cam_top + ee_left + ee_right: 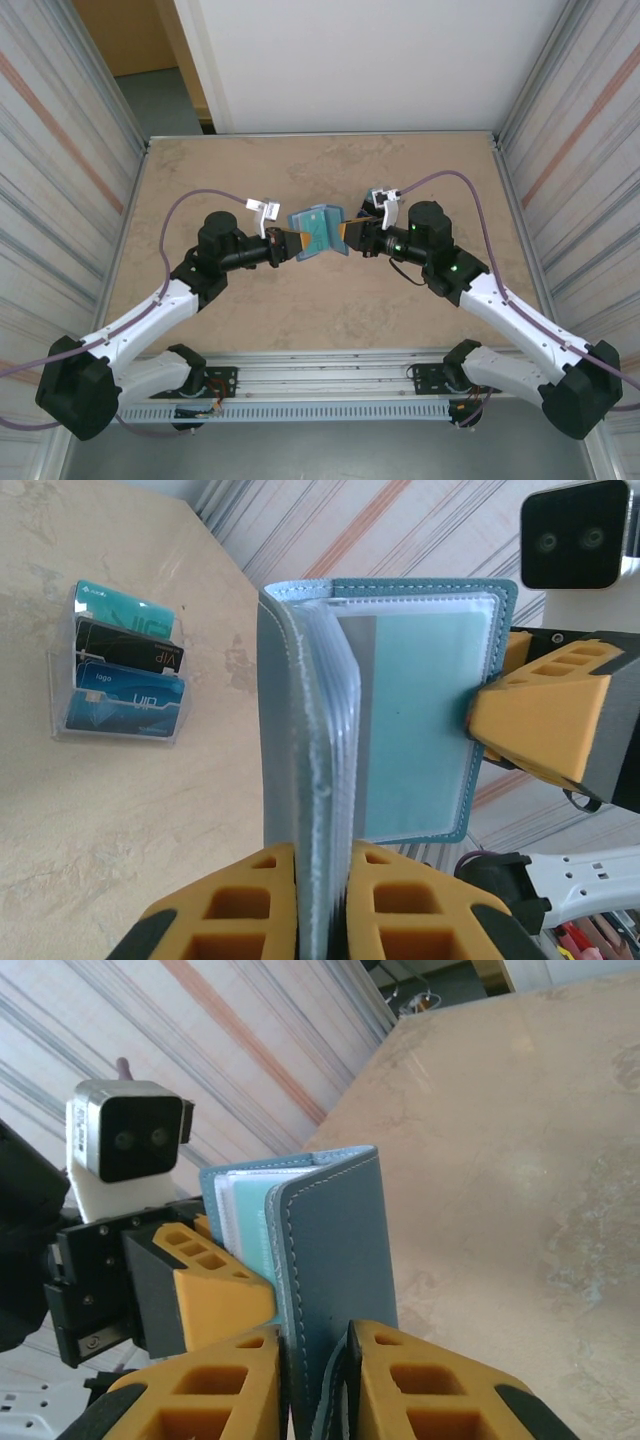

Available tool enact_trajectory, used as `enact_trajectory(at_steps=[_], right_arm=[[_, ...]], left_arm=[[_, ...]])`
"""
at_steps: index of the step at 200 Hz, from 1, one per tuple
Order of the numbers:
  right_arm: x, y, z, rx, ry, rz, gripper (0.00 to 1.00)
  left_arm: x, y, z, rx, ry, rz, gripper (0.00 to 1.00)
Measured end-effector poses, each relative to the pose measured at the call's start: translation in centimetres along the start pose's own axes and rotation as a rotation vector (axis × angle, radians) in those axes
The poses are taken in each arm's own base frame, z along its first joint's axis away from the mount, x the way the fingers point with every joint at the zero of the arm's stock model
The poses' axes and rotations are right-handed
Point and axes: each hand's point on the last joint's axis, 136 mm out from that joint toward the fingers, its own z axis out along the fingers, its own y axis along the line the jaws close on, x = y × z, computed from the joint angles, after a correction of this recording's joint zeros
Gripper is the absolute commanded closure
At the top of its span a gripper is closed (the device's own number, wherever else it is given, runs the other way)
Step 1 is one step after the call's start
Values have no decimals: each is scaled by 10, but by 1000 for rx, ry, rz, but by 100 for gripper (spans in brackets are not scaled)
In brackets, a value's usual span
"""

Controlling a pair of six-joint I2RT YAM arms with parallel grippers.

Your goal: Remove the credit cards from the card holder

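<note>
Card holder (pixel 318 232) held open above the table (pixel 300 320): left gripper (pixel 292 243) clamped on its left flap, right gripper (pixel 345 232) opening around its right flap, probably spreading it to expose the sleeves. Teal card (pixel 415 720) sits inside it; other cards (pixel 125 705) stand in a rack (pixel 58 680) beside it.

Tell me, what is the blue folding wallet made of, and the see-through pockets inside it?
The teal-blue folding card holder looks like leather or fake leather: matte cover, pale stitching along its edge. Its see-through pockets look like thin clear plastic: shiny stacked sheets, a teal card showing through.
</note>
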Motion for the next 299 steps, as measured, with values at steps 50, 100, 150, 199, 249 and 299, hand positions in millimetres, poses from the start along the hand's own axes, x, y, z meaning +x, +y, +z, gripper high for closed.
enact_trajectory(at_steps=[50, 100, 150, 199, 249, 299], right_arm=[[1, -3, 2, 9, 2, 3, 77], [-7, 6, -8, -10, -30, -12, 78], [-6, 9, -8, -26, -23, -13, 81], [-4, 6, -1, -27, -12, -9, 84], [-2, 3, 1, -19, -3, -4, 84], [0, -2, 3, 8, 12, -5, 77]], left_arm=[[0, 0, 0, 2, 1, 1, 100], [0, -1, 0, 3, 1, 0, 100], [0, 0, 0, 2, 1, 0, 100], [2, 3, -1, -7, 2, -5, 100], [4, 5, -1, -13, 5, -9, 100], [5, 5, -1, -13, 7, -10, 100]])
